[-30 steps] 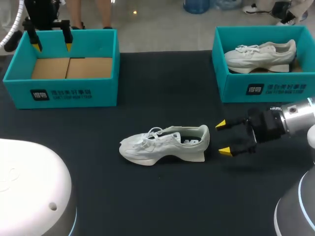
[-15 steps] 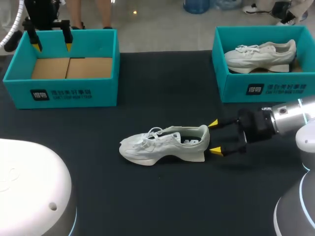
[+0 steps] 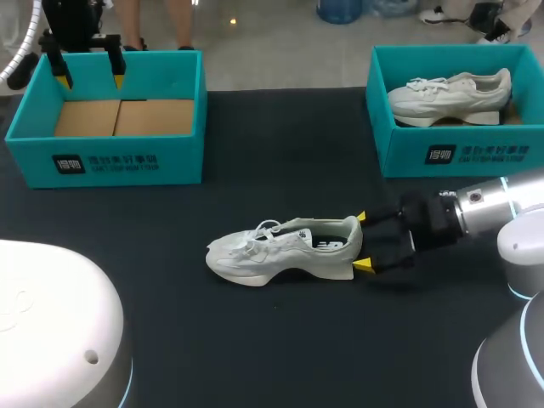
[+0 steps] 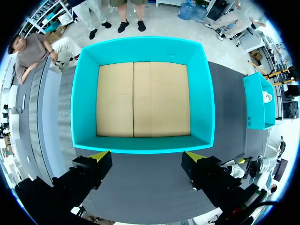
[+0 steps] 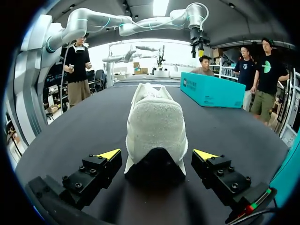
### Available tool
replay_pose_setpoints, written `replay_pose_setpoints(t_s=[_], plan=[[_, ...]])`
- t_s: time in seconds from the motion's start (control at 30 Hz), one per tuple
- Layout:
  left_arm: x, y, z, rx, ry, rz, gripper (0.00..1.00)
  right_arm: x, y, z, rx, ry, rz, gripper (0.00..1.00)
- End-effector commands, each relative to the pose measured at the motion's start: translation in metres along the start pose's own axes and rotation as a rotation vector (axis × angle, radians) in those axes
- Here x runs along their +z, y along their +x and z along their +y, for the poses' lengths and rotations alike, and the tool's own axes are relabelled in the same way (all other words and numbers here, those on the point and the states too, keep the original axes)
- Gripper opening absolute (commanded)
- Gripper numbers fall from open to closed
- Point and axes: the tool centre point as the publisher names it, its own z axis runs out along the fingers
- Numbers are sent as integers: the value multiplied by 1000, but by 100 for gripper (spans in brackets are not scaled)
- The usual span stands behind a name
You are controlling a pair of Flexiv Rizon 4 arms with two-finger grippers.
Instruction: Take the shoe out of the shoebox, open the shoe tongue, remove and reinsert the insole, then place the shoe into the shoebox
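You have the right gripper (image 3: pixel 363 241) released, tips flanking the heel of the shoe (image 3: pixel 280 249), probably poised to brace it.

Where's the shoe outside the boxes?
In the head view the loose shoe lies centrally on the table, heel between the open fingers of the right gripper.

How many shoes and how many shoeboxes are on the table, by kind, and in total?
Shoes: 2 (loose shoe, boxed shoe)
Shoeboxes: 2 (empty shoebox, filled shoebox)
Total: 4
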Motion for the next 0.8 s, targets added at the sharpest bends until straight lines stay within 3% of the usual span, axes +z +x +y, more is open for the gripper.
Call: replay_pose_setpoints(t_s=[0.03, 0.8], plan=[[0, 0, 0, 0, 0, -1, 100, 8, -2, -4, 2, -8, 1, 100], [0, 0, 0, 0, 0, -1, 100, 31, -3, -10, 36, -30, 47, 100]])
